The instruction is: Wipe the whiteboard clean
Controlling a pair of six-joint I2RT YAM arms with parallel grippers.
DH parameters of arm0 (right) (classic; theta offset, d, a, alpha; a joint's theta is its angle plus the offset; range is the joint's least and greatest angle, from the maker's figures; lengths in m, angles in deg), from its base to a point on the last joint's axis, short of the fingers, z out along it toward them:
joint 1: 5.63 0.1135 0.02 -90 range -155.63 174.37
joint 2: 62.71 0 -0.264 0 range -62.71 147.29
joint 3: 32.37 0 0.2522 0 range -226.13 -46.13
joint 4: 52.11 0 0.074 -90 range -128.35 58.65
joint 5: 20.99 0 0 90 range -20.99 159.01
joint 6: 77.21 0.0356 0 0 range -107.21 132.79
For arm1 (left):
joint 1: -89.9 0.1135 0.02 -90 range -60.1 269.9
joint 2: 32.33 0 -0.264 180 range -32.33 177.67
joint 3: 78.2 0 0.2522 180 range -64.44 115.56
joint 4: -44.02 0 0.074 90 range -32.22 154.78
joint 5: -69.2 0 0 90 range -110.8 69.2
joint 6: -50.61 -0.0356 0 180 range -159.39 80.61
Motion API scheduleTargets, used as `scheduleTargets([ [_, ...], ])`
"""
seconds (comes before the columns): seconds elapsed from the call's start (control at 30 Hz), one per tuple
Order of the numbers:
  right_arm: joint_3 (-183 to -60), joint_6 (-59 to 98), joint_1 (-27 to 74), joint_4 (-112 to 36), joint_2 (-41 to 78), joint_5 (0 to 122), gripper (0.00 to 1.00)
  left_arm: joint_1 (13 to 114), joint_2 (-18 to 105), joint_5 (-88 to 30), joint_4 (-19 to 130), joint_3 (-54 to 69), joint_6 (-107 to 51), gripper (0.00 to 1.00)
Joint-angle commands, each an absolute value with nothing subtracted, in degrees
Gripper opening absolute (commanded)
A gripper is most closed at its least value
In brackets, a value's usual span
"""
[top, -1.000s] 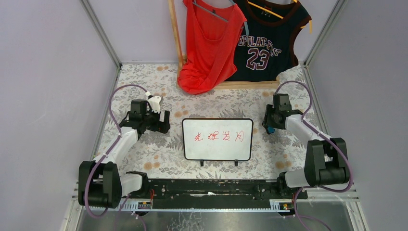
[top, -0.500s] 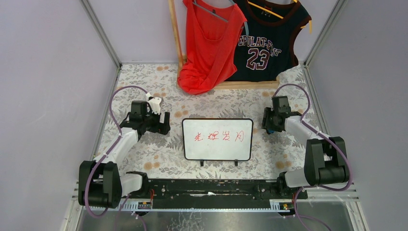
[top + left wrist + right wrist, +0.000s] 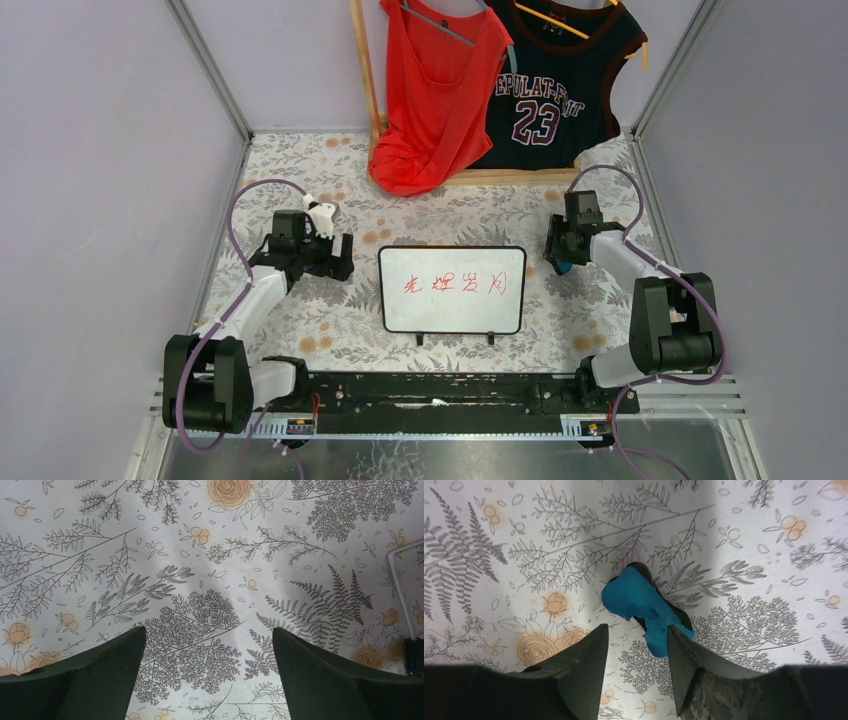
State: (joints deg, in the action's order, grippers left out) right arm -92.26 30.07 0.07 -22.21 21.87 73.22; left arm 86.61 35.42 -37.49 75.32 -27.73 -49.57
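The whiteboard (image 3: 452,290) lies in the middle of the flowered table, black-framed, with red handwritten characters across it. My left gripper (image 3: 338,258) is open and empty just left of the board, over bare cloth in the left wrist view (image 3: 208,630). My right gripper (image 3: 557,258) is just right of the board's top right corner, open. A ragged blue eraser piece with a black underside (image 3: 639,602) lies on the cloth right ahead of its fingertips (image 3: 637,630). The piece's near end sits against the right finger (image 3: 679,650). It shows as a blue spot from above (image 3: 564,268).
A wooden rack (image 3: 365,80) at the back holds a red top (image 3: 435,90) and a dark "23" jersey (image 3: 555,90). Grey walls close in both sides. A black rail (image 3: 430,390) runs along the near edge. A thin grey bar (image 3: 400,585) shows at the left wrist view's right edge.
My right gripper has shifted slightly towards the back and its elbow has swung in. My left gripper has barely moved. The whiteboard has not moved.
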Motion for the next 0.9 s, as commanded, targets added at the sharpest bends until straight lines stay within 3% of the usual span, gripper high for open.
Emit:
scheduleTargets([
  [0.0,-96.88,28.51,0.47,-21.04,20.72,76.1,0.54,87.06,34.47,-38.09,74.05,-28.4,-50.43,0.96],
  [0.37,-97.08,26.63,0.44,-21.33,23.48,78.77,0.53,87.02,34.29,-38.55,74.12,-28.45,-50.5,0.96],
  [0.87,-94.91,28.96,0.44,-25.19,26.76,72.14,0.53,87.18,32.4,-38.97,73.84,-29.21,-50.66,0.96],
])
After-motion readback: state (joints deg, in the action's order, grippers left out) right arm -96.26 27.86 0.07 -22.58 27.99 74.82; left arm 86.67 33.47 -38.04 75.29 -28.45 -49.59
